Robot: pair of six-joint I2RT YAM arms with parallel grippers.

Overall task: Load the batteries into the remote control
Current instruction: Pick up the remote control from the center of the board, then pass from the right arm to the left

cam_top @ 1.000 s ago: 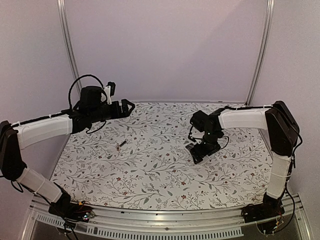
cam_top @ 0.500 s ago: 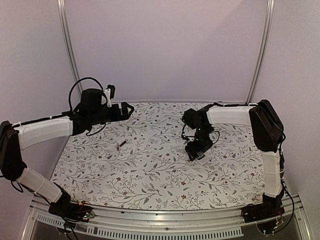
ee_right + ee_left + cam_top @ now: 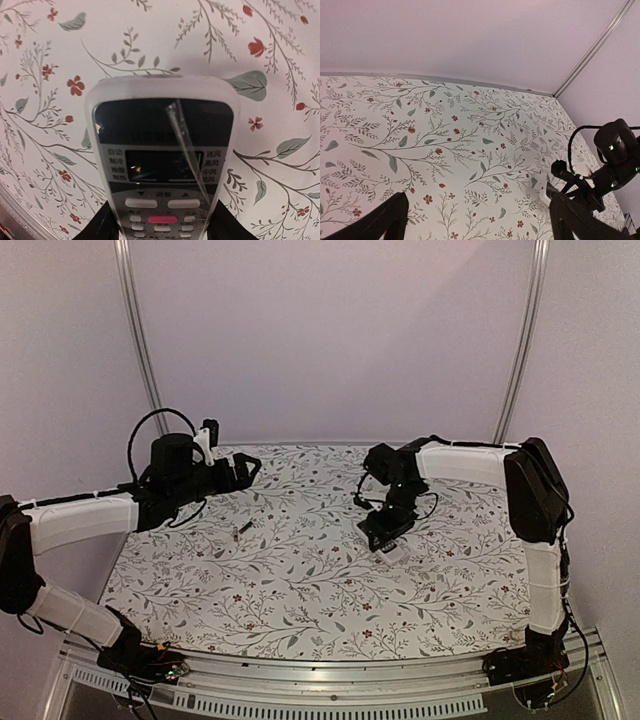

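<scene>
My right gripper point(image 3: 385, 532) is shut on the remote control point(image 3: 392, 543) and holds it just above the table, right of the middle. In the right wrist view the remote point(image 3: 161, 155) faces the camera: white body, dark display, small buttons, one red. It sits between my two fingers point(image 3: 97, 226), with the right gripper point(image 3: 161, 231) closed round it. One battery point(image 3: 241, 531), a tiny dark cylinder, lies on the table at the left. My left gripper point(image 3: 250, 466) hovers open and empty above the back left, beyond the battery. Its jaws stand wide apart in the left wrist view point(image 3: 477, 217).
The table wears a floral cloth point(image 3: 300, 580). Walls and metal posts point(image 3: 140, 340) close in the back and sides. In the left wrist view my right arm point(image 3: 615, 160) shows at the right, with a white bit of the remote point(image 3: 546, 195) under it.
My right arm has swung left and closed its gripper on the remote. My left arm has drawn back a little to the left.
</scene>
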